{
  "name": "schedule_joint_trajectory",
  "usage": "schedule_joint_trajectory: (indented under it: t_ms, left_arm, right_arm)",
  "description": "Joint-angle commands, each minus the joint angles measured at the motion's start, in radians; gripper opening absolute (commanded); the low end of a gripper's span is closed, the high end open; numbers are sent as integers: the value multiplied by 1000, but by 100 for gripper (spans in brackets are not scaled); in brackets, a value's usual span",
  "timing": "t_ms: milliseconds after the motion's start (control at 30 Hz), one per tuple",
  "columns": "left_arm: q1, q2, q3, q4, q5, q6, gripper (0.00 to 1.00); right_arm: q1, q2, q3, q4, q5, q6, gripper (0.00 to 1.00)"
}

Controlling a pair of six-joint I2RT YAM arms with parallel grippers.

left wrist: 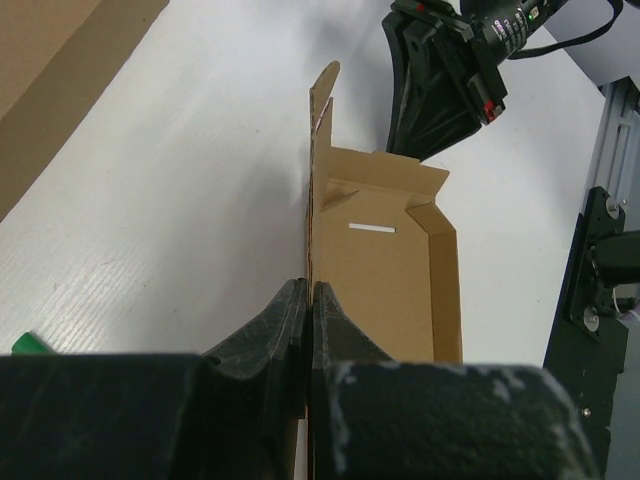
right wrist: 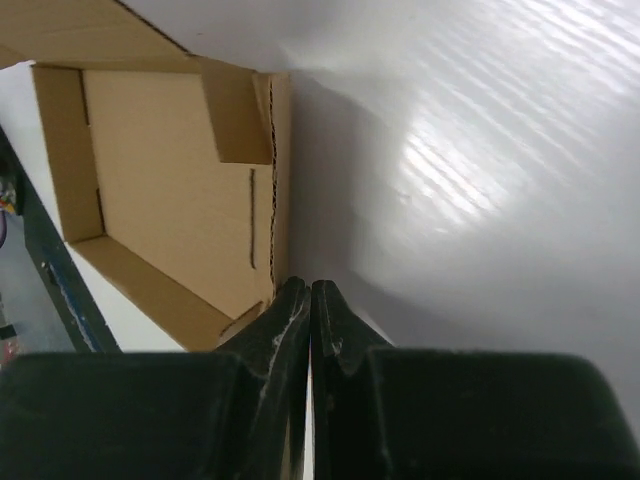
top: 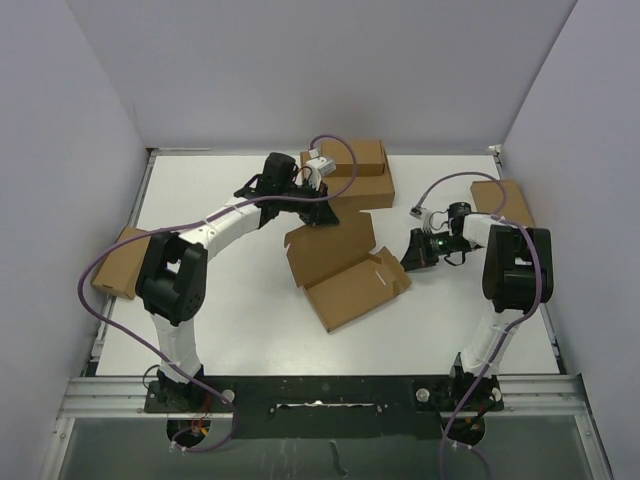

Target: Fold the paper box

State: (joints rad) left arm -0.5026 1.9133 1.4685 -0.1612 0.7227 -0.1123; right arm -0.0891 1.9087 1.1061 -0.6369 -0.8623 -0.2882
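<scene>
Where the two arms meet at mid-table lies the item: paper box (top: 350,285), one piece, partly formed, on the white table (top: 230,320).

Orientation: the long axis runs on a diagonal in the top view, from near-left to far-right. The tray half is on the near side, and the lid panel rises from its far long edge, tilted up and away.

Appearance: thin brown corrugated card, plain, die-cut. The low side walls are folded up, with angled corner flaps tucked in at the ends and small tabs at the far-right end. One long wall has a perforated edge.

Contents: the tray floor shows bare card with one thin slit near an end wall.

Left gripper (left wrist: 308,290): the jaws are pressed tight on the far edge of the lid panel, and the thin card stands on edge between the fingertips.

Right gripper (right wrist: 305,290): it sits at the far-right end of the tray with the jaws drawn almost together and the tips meeting the end of the side wall. Whether any card is nipped between them cannot be told.

Also present:
- Two stacked brown boxes (top: 360,175) sit at the far edge.
- One brown box (top: 510,200) is at the right side.
- Another flat box (top: 120,265) overhangs the left side.

All three lie apart from the item.
</scene>
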Motion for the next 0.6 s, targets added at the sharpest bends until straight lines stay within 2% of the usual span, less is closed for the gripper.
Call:
schedule_joint_trajectory:
  t_ms: [0,67,200,567]
  left_arm:
    - [-4,-8,7,55,18,-5,0]
    - [-4,-7,5,57,19,-4,0]
    - [-4,-8,4,56,21,-4,0]
    - [-5,-13,2,61,22,-10,0]
  right_arm:
    - [17,-25,41,-43,-154,-68,2]
    - [22,-27,45,-62,-198,-90,9]
    - [46,-13,56,-89,-221,-109,17]
    - [92,8,64,-93,-201,-97,41]
